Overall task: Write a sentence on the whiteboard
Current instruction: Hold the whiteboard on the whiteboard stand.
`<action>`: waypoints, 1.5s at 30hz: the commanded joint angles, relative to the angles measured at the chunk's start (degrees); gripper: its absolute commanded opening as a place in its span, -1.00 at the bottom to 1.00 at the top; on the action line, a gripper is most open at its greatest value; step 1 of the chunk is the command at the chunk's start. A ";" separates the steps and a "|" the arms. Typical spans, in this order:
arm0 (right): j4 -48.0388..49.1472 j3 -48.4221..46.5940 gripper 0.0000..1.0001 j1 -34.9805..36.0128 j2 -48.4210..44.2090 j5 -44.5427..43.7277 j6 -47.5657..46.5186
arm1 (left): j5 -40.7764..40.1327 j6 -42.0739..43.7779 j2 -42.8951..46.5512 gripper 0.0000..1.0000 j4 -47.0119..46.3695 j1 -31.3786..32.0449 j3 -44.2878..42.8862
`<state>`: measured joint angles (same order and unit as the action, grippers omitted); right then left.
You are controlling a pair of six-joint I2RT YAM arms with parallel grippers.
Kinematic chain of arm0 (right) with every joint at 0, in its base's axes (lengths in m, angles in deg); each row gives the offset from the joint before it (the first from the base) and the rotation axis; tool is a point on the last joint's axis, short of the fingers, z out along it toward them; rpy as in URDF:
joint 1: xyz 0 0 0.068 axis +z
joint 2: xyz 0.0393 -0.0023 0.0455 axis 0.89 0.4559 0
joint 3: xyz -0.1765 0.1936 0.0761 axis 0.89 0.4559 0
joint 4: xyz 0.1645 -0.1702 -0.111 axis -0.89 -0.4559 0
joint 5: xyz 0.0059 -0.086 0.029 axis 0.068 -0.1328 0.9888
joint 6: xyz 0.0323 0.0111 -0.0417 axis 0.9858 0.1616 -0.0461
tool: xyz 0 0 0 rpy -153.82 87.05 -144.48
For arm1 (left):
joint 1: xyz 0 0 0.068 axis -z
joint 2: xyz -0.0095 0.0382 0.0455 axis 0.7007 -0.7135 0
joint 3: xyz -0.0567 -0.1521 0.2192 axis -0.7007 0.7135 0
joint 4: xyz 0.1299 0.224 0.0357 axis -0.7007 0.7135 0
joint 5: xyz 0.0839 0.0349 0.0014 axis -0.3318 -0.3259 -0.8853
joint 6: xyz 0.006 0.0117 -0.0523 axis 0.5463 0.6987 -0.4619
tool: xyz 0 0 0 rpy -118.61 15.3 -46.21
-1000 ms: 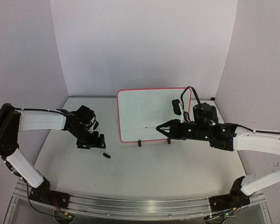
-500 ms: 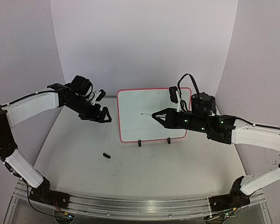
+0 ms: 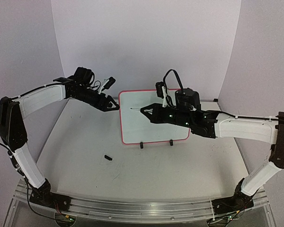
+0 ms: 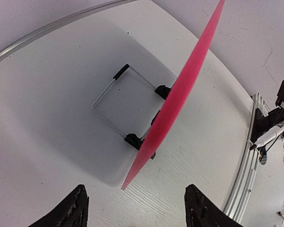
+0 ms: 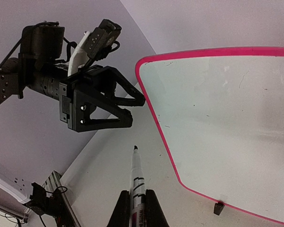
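Note:
The whiteboard [image 3: 136, 128] stands upright on two black feet at mid-table, with a red-pink frame. Its face [image 5: 227, 113] is blank apart from a few specks, and no sentence shows. My right gripper [image 3: 149, 112] is shut on a white marker [image 5: 136, 177] with its dark tip uncapped. The tip points at the board's upper left and sits just left of the frame in the right wrist view, not touching. My left gripper [image 3: 114, 106] is open and empty, just left of the board's upper left corner. In the left wrist view the board's pink edge [image 4: 180, 94] lies ahead between the open jaws [image 4: 135, 210].
A small black marker cap [image 3: 108, 157] lies on the table in front of the board's left side. A wire stand [image 4: 114, 106] props the board from behind. Grey walls enclose the table on three sides.
My left gripper rose off the table and swung right and back to the board's upper left corner. My right gripper carried the marker up and left across the board's face.

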<state>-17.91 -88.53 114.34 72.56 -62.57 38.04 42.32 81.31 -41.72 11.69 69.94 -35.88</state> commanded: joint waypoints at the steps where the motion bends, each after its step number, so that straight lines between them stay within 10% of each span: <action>1: 2.46 -4.16 -1.00 0.31 2.02 -1.48 -2.15 | 1.08 4.26 -0.67 0.27 -5.68 0.07 -0.29; 13: 1.44 -9.04 -1.00 0.68 6.30 -2.15 -5.24 | -1.22 5.75 -1.81 -0.30 -11.60 0.13 3.64; 31: -0.45 -15.49 -1.00 2.28 11.32 -9.31 -7.72 | 2.76 5.36 -3.55 -0.26 -13.14 2.03 2.32; 45: -0.45 -15.62 -1.00 2.35 11.38 -10.94 -7.57 | 0.52 8.96 -3.46 -0.79 -11.87 2.95 3.71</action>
<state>-18.98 -101.55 116.33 83.44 -72.46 31.04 43.38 88.17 -45.22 -0.03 72.89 -32.14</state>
